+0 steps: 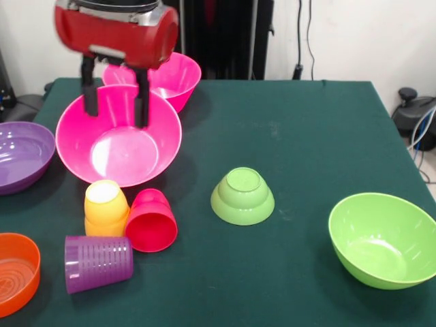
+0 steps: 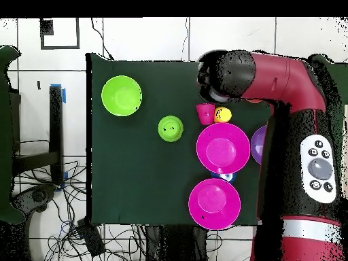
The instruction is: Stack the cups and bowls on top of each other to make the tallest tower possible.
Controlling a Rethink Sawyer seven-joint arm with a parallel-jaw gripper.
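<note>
Plainly, every piece here looks like thin, light, smooth plastic: stiff enough to keep its shape under a pinch, but slick, and likely to skid on the green table [image 1: 293,129] if nudged.

The biggest pieces are the two pink bowls. The nearer pink bowl [image 1: 119,146] sits upright, with the gripper [image 1: 114,102] hanging high above the table in front of it, fingers spread apart and holding nothing. The second pink bowl [image 1: 174,78] stands just behind it, partly hidden by the arm. I judge the only sensible hold on either is the thin rim, one finger inside and one outside; the curved wall gives no other purchase.

The lime bowl [image 1: 381,238] stands upright, well apart on the other side of the table, and would be taken the same way. The purple bowl [image 1: 20,157] and orange bowl [image 1: 13,272] are cut off by the picture's edge.

The small green bowl [image 1: 242,196] lies upside down near the middle; its stepped sides should offer the fingers a ledge.

The cups cluster in front of the nearer pink bowl. The yellow cup [image 1: 105,208] stands base up, touching the red cup [image 1: 151,221], which lies on its side, as does the ridged purple cup [image 1: 97,263]. The tipped ones may roll, so a grip across the body seems safest.
</note>
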